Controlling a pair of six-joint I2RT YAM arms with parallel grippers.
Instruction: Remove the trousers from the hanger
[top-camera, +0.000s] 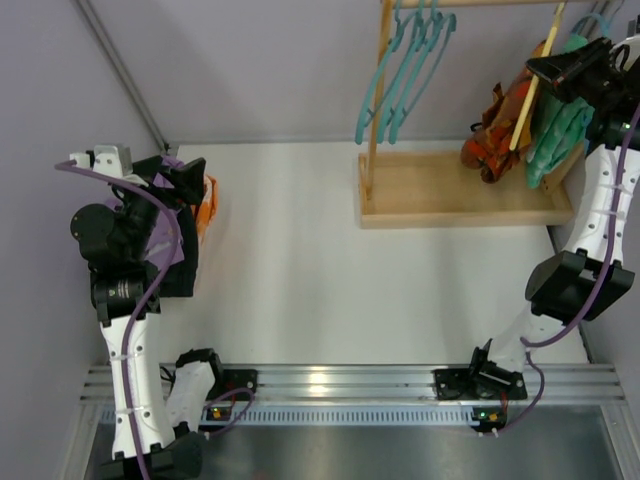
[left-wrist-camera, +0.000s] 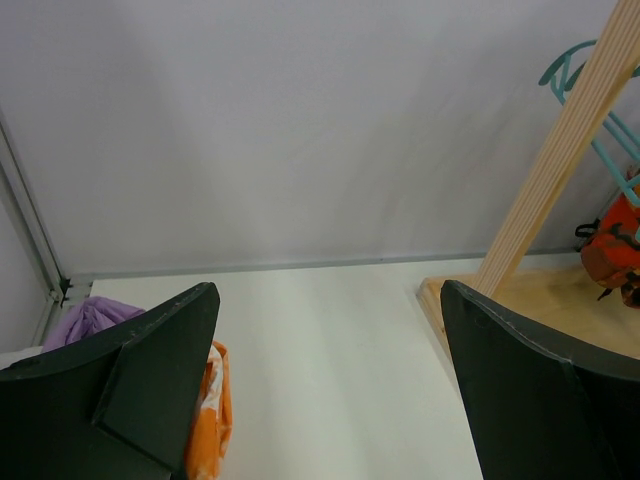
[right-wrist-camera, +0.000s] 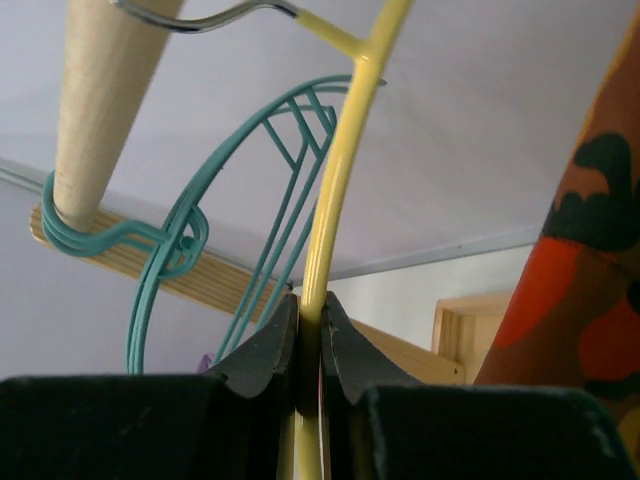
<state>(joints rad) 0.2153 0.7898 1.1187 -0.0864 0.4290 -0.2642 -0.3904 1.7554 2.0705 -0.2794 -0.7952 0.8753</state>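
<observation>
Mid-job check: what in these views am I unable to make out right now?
Right wrist view: the yellow hanger runs down behind the right gripper, whose jaws are shut on it; which trousers it carries is unclear.
Top view: the left arm covers most of the purple trousers.
Top view: the right arm overlaps the top of the green trousers, hiding how they hang.

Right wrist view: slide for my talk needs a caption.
Right pincer shut on the yellow hanger, patterned trousers hanging beside, teal hangers hooked on the wooden rail.
</observation>
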